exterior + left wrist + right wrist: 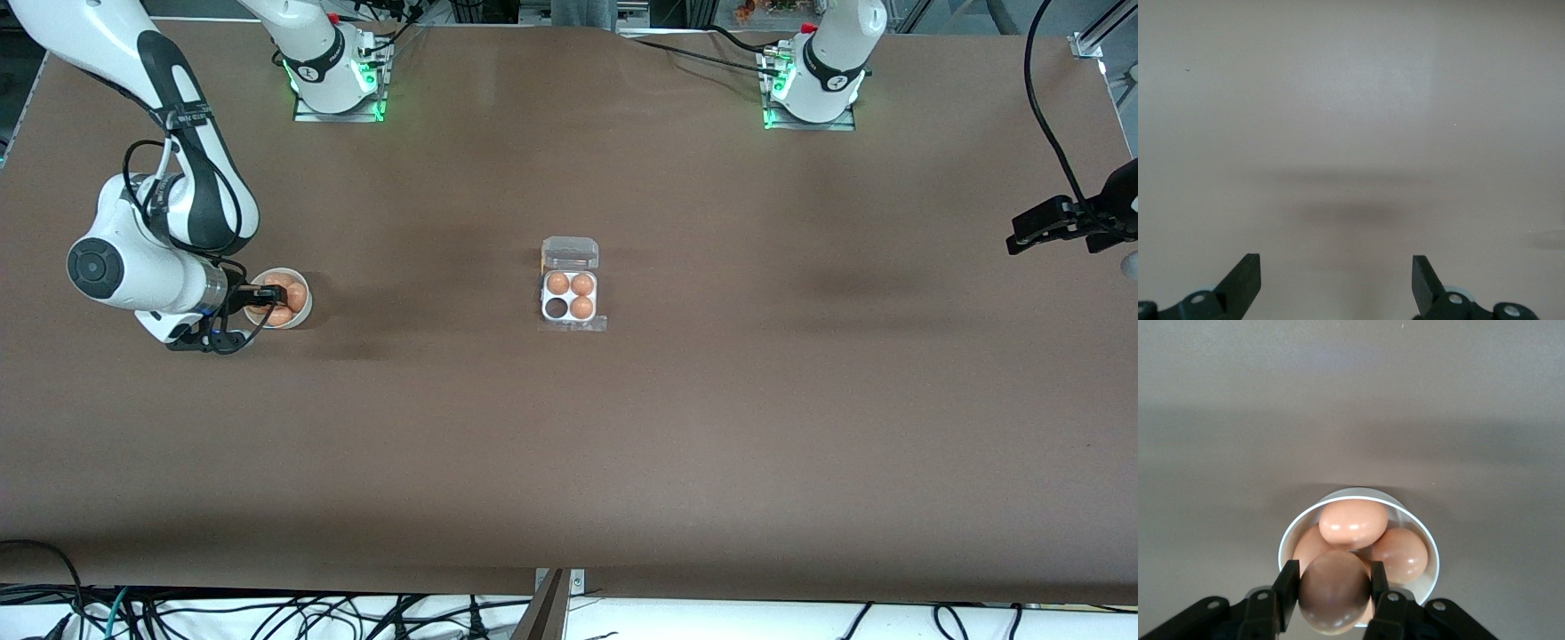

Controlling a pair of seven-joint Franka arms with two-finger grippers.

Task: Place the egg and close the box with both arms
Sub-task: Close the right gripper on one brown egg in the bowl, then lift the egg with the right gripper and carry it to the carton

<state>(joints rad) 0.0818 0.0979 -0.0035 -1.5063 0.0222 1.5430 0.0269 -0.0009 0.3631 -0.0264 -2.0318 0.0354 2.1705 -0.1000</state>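
My right gripper is shut on an orange-brown egg over the round white bowl, which holds several more eggs. In the front view the right gripper is at the bowl near the right arm's end of the table. The box sits mid-table with its clear lid open; three cells hold eggs and one cell is empty. My left gripper is open and empty over bare table at the left arm's end; its fingertips show wide apart.
The brown table is bare around the box. Cables hang along the table edge nearest the front camera. A black cable trails to the left arm.
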